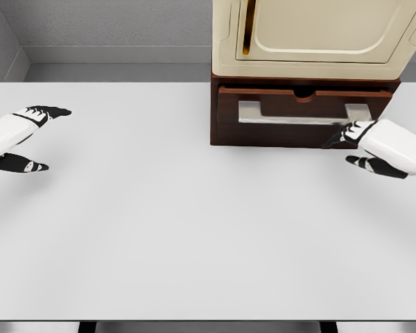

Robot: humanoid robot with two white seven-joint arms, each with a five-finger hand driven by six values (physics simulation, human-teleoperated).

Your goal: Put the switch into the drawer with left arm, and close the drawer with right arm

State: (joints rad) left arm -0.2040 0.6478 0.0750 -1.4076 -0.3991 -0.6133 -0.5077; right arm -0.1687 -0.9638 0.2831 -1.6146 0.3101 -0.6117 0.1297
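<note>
The brown wooden drawer (291, 132) sits at the base of a cream cabinet (319, 38) at the table's back right, with a silver handle (298, 115) across its front. Only a narrow strip of its top shows, and I cannot see inside. No switch is visible anywhere. My right hand (348, 150) hovers at the drawer front's lower right corner, fingers spread, fingertips (333, 141) close to or touching the wood. My left hand (45, 139) hangs over the table's left edge, far from the drawer, with fingers spread and nothing held.
The white table (180, 229) fills most of the view, with its front edge at the bottom. A grey wall runs behind it. The cabinet's cream door has an orange slot (247, 31) near its left side.
</note>
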